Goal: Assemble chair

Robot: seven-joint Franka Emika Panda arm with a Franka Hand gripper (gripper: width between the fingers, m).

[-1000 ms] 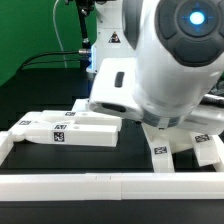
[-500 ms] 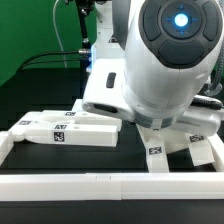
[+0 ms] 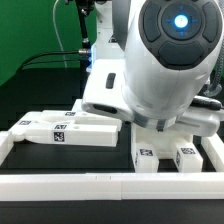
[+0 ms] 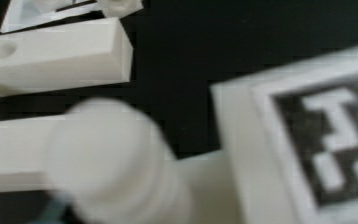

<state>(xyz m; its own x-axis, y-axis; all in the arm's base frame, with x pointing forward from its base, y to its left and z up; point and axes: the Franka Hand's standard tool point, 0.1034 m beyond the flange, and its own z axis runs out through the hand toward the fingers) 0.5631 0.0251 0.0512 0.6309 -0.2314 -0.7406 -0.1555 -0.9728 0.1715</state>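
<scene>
White, blocky chair parts [image 3: 66,129] (square-tagged)

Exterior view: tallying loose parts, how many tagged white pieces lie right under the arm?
1, with two legs side by side: leg one on the exterior view's left, leg two on its right. The arm may hide more.

A plain white rail [image 3: 90,186] edges the black table [image 3: 70,160].

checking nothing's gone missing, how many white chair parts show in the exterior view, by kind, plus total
long parts, lying together at the exterior view's left: at least 2, seams unclear
tagged part with two short legs, below the arm at the exterior view's right: 1
total: at least 3
</scene>
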